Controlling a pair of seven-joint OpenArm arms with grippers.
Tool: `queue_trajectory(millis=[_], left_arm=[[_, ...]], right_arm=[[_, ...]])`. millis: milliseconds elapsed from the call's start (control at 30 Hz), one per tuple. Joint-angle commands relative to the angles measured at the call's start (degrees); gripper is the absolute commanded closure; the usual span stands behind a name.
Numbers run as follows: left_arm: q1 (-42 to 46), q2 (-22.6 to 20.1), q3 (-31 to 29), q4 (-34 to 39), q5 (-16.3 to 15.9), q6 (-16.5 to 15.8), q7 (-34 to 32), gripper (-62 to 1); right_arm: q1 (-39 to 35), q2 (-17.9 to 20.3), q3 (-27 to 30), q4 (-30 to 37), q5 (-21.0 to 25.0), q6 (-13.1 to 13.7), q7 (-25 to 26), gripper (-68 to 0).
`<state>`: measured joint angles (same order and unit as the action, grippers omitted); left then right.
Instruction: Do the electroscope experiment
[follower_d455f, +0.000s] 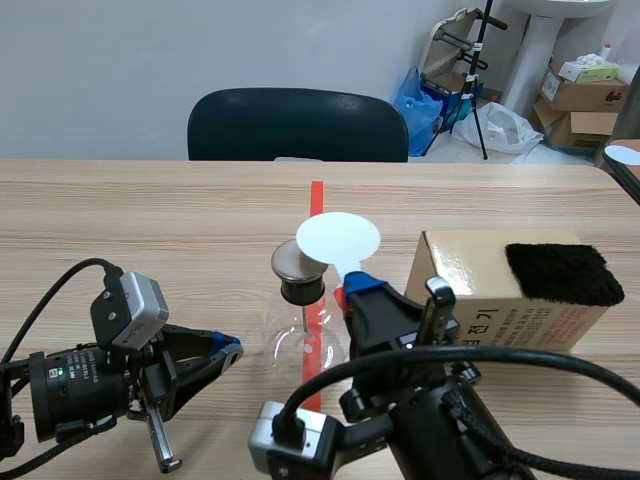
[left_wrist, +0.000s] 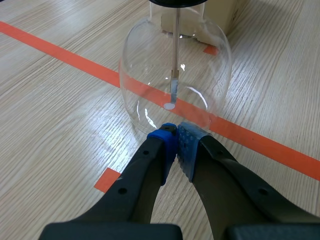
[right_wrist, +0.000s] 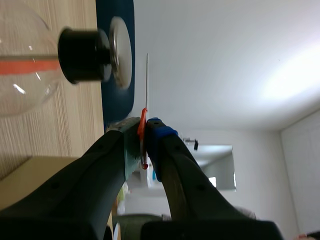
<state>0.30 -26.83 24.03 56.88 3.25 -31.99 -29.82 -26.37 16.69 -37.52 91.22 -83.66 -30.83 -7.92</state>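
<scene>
Mid-task: right end effector (follower_d455f: 350, 294) is clamping the white disc (follower_d455f: 338, 240) just beside the electroscope cap (follower_d455f: 297, 262), left end effector (left_wrist: 176, 139) is sitting closed and empty, contact probably pending.

The light wooden table (follower_d455f: 150, 210) carries a round glass flask (follower_d455f: 292, 340), upright on an orange-red tape line (follower_d455f: 317, 195). A cardboard box (follower_d455f: 480, 285) sits near the flask, on its right.

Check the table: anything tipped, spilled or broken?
Nothing stands out. The glass flask stands upright, the black cloth lies flat on the box, and the right gripper holds the white disc.
</scene>
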Motion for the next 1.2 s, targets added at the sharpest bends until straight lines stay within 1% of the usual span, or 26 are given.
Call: queue_trajectory(millis=[0,233,367,633,767,1000,1167], left_arm=[[-0.33,0.31,-0.15,1.14,-0.42,-0.28,-0.57,-2.9],[-0.33,0.31,-0.15,1.14,-0.42,-0.28,-0.57,-2.9],[-0.33,0.31,-0.15,1.14,-0.42,-0.28,-0.57,-2.9],[-0.33,0.31,-0.15,1.14,-0.42,-0.28,-0.57,-2.9],[-0.33,0.31,-0.15,1.14,-0.42,-0.28,-0.55,-2.9],[-0.33,0.31,-0.15,1.14,-0.42,-0.28,-0.55,-2.9],[-0.33,0.31,-0.15,1.14,-0.42,-0.28,-0.55,-2.9]], right_arm=[[0.66,0.28,0.33,0.24,-0.04,-0.76,-1.75,-0.9],[0.66,0.28,0.33,0.24,-0.04,-0.76,-11.02,-0.9],[0.66,0.28,0.33,0.24,-0.04,-0.76,-15.28,-0.9],[0.66,0.28,0.33,0.24,-0.04,-0.76,-20.28,-0.9],[0.66,0.28,0.33,0.24,-0.04,-0.76,-21.35,-0.8],[0.66,0.28,0.33,0.24,-0.04,-0.76,-21.27,-0.8],[0.66,0.28,0.33,0.24,-0.04,-0.76,-18.84,-0.8]])
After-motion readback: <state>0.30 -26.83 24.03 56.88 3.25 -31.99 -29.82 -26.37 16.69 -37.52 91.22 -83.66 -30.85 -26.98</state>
